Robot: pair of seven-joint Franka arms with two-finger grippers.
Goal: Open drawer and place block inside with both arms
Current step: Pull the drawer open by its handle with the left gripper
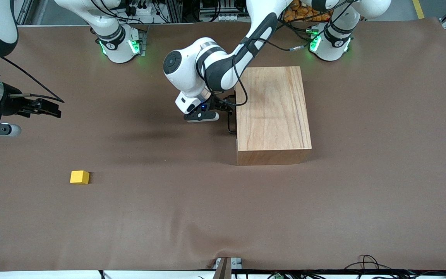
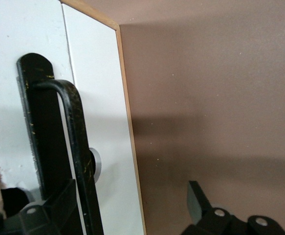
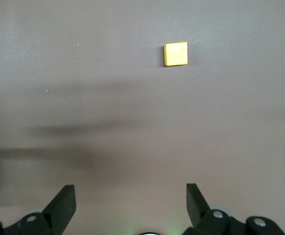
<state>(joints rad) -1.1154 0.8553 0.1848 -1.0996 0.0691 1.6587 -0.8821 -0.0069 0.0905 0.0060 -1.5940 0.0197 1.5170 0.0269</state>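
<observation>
The wooden box [image 1: 272, 114] sits on the brown desk [image 1: 223, 217] toward the left arm's end, and its drawer [image 2: 96, 122] is shut, the white front flush with the box. The black loop handle [image 1: 230, 123] runs along that front, its long axis parallel to the box's long side. The left pincer [image 1: 223, 107] is down at the drawer front, right against the box. In the left wrist view its fingers [image 2: 59, 208] are spread, one behind the handle bar [image 2: 76, 147] and the other clear of it over the desk, so the bar lies between the jaws but is not yet clamped. The pull that would free the drawer looks to run straight away from the box, toward the right arm's end of the desk, square to the handle.

The yellow block [image 1: 79, 177] lies alone on the desk, well apart from the box, nearer the front camera than the box and toward the right arm's end. The right pincer [image 1: 47, 107] hovers over the desk at that end with its jaws wide apart and nothing in them; the block [image 3: 175, 54] shows ahead of its fingertips in the right wrist view. Of the two arms, the right is plainly the closer to the block
</observation>
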